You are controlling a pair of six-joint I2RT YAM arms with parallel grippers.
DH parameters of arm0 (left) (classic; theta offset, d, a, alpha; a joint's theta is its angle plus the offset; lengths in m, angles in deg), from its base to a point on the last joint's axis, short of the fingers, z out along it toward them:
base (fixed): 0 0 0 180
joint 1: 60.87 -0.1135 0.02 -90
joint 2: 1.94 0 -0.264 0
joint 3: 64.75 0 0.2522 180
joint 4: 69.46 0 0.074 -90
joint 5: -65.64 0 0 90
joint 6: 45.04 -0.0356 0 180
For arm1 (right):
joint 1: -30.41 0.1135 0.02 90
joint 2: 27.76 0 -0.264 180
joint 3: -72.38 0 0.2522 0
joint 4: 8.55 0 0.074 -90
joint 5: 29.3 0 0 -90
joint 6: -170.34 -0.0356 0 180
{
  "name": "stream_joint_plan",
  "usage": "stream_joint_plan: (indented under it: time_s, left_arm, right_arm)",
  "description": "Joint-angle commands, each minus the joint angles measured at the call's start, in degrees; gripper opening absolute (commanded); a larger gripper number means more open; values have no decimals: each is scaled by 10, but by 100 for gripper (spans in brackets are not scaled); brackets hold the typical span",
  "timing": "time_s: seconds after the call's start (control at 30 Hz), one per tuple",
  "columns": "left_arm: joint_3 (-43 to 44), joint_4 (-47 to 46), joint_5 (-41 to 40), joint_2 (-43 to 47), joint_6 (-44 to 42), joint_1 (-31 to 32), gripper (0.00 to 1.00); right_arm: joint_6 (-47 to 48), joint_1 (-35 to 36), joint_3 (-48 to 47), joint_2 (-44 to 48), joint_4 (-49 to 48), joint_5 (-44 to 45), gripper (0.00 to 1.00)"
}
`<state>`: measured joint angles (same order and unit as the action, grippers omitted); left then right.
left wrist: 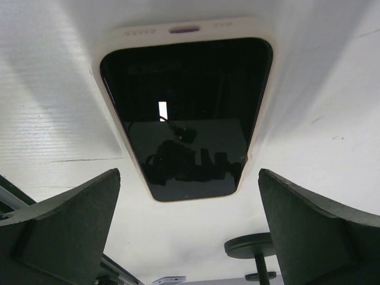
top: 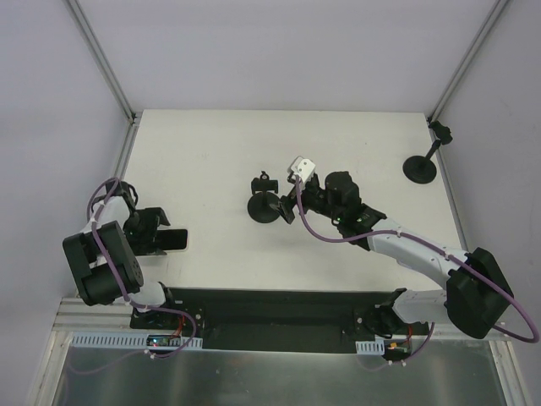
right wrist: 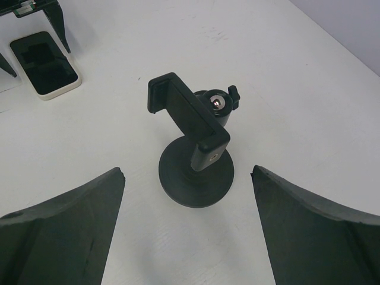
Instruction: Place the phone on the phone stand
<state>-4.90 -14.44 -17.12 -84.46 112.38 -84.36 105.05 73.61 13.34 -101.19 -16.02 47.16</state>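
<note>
**Entry: phone pick-up, grasp not yet made**

- **Phone** (left wrist: 187, 119): lies flat, screen up, on the white bench (top: 211, 152) at the near left. It is well apart from the phone stand and nothing is gripping it.
- **Phone stand** (right wrist: 196, 139): upright at mid-bench, with a round base, a ball joint and a tilted clamp. The clamp is empty.
- **Left end effector** (left wrist: 189, 178): fingers spread wide, one on each side of the phone's near end, with no contact visible. The arm is folded close to its base, wrist low and aimed almost straight down.
- **Right end effector** (right wrist: 189, 172): fingers also spread, aimed at the stand without touching it. The arm is stretched forward and leftward across the bench.
- **Second stand** (top: 420, 167): at the far right, apart from the work.
- **Step in hand (a judgement):** the approach to the phone; the task proper has barely begun.
- **Next move calls for:**
  - Lowering the left fingers to bench level and closing them squarely across the phone's width, since a thin flat body offers little edge to catch.
  - Lifting the phone and carrying it over to the clamp.
  - The right arm looks placed to steady the stand during the placing.
</note>
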Motion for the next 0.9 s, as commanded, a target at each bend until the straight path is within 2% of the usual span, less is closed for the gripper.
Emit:
stream_joint_plan:
  time_s: [0.0, 0.47, 0.57, 0.63, 0.87]
  left_arm:
    - [-1, -14, 16, -22, -13, -15, 99]
    - [-5, -13, -27, -52, 19, -18, 99]
    - [-9, -14, -31, -58, 25, -18, 90]
    - [-6, -14, -30, -69, 25, -18, 89]
    - [-4, -14, -36, -87, 23, -18, 99]
  right_arm:
    - [7, -2, 0, 13, -36, -8, 91]
    - [8, -1, 0, 10, -38, -5, 91]
    - [7, -1, 0, 9, -39, -3, 91]
    - [7, -1, -1, 9, -38, -3, 91]
    - [6, -2, -1, 9, -39, 0, 91]
